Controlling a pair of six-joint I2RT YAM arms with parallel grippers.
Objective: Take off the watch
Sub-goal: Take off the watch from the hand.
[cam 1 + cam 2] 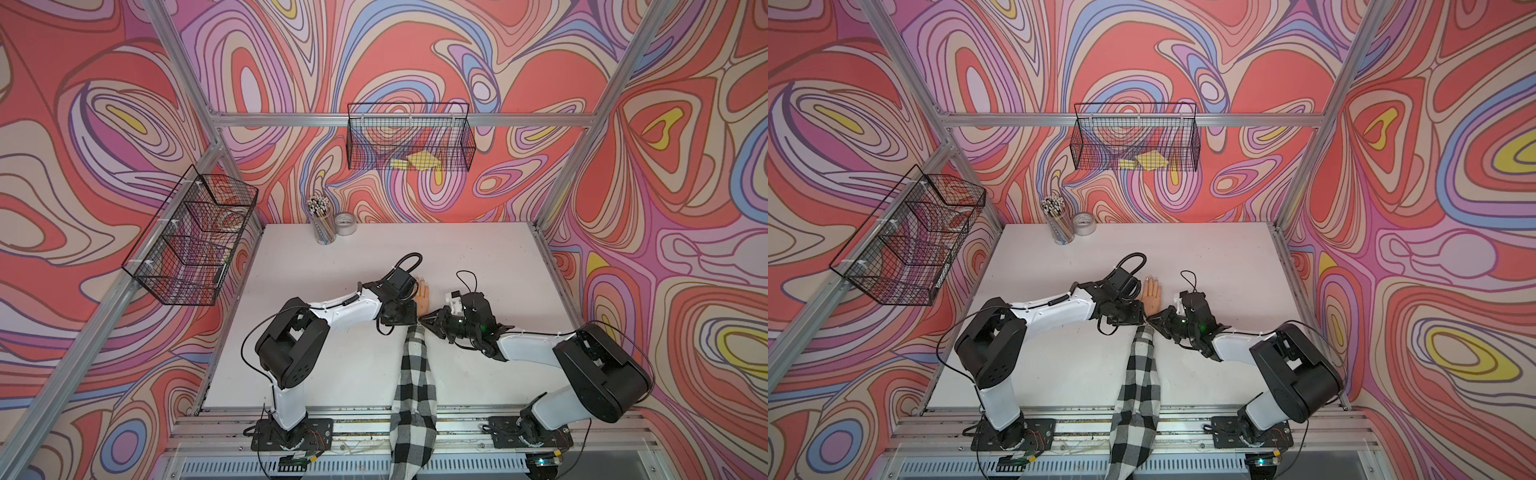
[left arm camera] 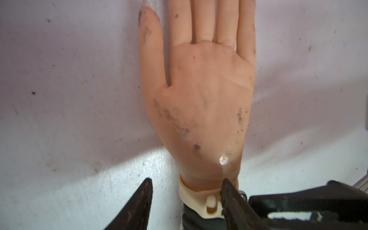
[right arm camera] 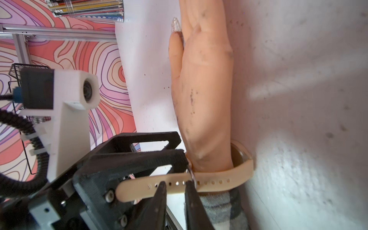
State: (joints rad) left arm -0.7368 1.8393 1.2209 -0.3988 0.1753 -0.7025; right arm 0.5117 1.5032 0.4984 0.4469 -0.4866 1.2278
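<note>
A mannequin hand lies flat on the white table, its arm in a black-and-white plaid sleeve. The watch sits on the wrist: beige strap, with the case on the wrist's table side. The strap's free end sticks out past the metal buckle. My left gripper is open over the wrist, one finger resting on the strap by the buckle, the other on bare table. My right gripper is slightly open, its tips against the loose strap end beside the buckle.
A cup of pencils and a tape roll stand at the table's back edge. Wire baskets hang on the left frame and on the back rail. Aluminium posts border the table.
</note>
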